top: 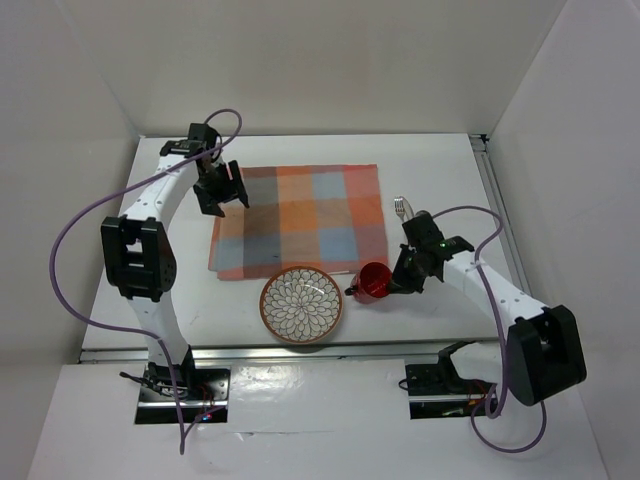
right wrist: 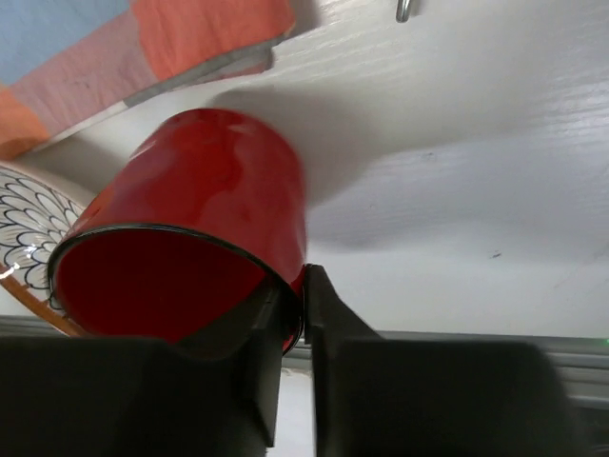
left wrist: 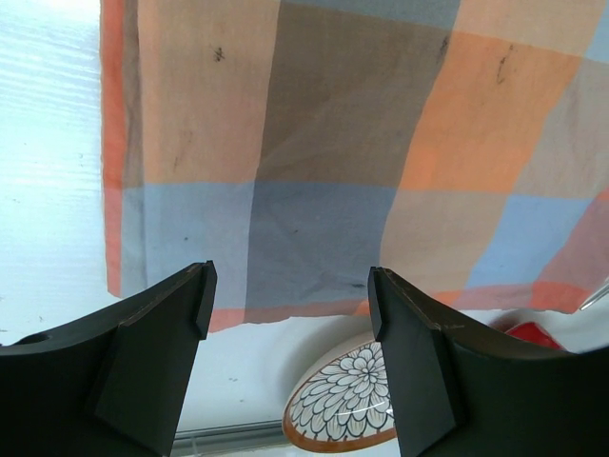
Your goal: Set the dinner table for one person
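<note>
Presently, the right gripper (right wrist: 293, 286) pinches the wall of the red cup (right wrist: 200, 181) at its rim, one finger inside and one outside. The cup is tilted, just beside the patterned bowl (top: 302, 304) and near the front edge of the white table (top: 440, 170) that lies under everything. The left gripper (left wrist: 290, 286) hovers spread over the checked placemat (top: 300, 215). Risk noted: so thin a rim hold may let the cup pivot or slip, striking the bowl or rolling off that edge.

A robotics lab is showing: white panels (top: 80, 100) are walling in the desk (top: 440, 170), and two cabled robot arms (top: 140, 250) are standing bolted at its edge.
</note>
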Controlling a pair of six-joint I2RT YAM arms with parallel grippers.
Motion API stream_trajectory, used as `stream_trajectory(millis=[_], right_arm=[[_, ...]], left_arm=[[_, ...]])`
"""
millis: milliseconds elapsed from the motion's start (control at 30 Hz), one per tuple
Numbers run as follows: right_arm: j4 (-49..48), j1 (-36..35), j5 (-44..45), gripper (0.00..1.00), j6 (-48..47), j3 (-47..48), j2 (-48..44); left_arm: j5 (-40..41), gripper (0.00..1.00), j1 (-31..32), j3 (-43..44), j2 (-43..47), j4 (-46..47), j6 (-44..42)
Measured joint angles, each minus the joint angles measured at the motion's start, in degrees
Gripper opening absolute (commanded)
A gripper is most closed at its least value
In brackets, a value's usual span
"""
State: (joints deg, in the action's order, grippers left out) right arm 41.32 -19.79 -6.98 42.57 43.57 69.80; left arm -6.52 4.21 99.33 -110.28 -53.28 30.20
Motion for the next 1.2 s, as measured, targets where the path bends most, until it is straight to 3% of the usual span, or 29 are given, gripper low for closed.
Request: stream_trajectory(millis=[100,133,333,533,733,1000,1200], right_arm=[[-0.5,-0.11,1.09,0.07,0.26,-0.22,0.42],[-0.5,-0.11,1.38,0.0,0.22,-0.22,0.39],[2.4,-0.22,4.57,0.0,-0.55,1.68,0.33],[10.73,0.22,9.09,0.0,-5.05,17.97,3.65],[8.72,1.75,11.78,0.0,-10.05,42.91,22.47],[7.15,6.23,11.56,0.0,-14.43,68.06,48.68],[7.39,7.69,11.21,0.0,-16.15,81.46,60.11]], left_arm=[[-0.39,0.82,0.0,1.05,0.0,-0.37,-0.07],[-0.59,0.82,0.0,1.51,0.0,-0.5,-0.07],[-2.16,0.82,0.02,2.71,0.0,-0.83,-0.26],[-3.41,0.82,0.68,2.32,1.14,-1.66,-0.46],[-2.71,0.82,3.78,-1.11,6.88,-1.66,-1.49],[-2.27,0.84,6.21,-14.29,16.04,-0.61,-1.27],[-2.84,0.87,9.73,-23.19,21.62,0.57,-0.13]])
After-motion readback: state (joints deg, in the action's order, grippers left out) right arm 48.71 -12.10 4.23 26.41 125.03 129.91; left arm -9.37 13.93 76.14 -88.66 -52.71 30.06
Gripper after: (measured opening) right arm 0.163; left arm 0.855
